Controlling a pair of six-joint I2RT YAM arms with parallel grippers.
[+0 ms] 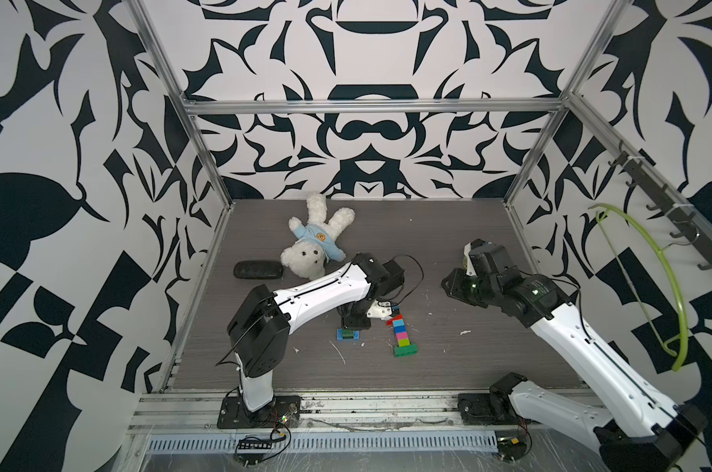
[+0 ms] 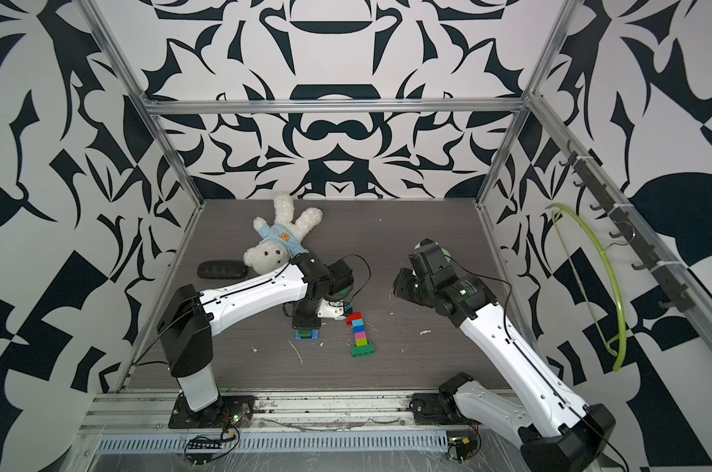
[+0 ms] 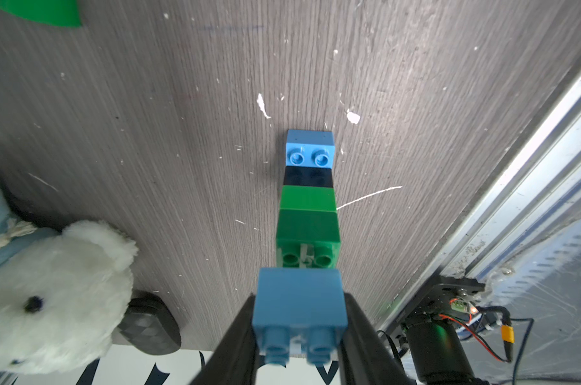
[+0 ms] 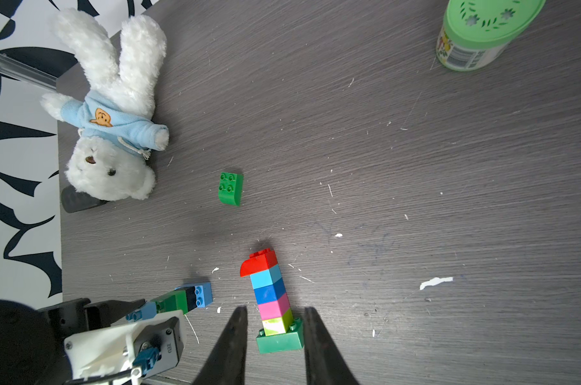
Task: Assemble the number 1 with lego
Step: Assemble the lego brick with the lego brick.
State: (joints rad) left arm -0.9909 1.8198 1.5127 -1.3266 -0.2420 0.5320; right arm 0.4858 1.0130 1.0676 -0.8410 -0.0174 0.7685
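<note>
- Seemingly the number (image 1: 401, 333) is all but built: green foot, coloured shaft, red hook, lying flat just toward 5 o'clock from the centre of the table (image 1: 448, 245).
- At its 9 o'clock the left gripper (image 3: 299, 296) clamps a blue brick (image 3: 298, 313) by the end of a short stack (image 3: 307, 200); next it likely needs a straight, square push onto the studs.
- Right gripper (image 4: 275, 308) hangs empty, jaws narrowly parted.
- Jar (image 4: 482, 33), toward 2 o'clock, is lidded; contents hidden.
</note>
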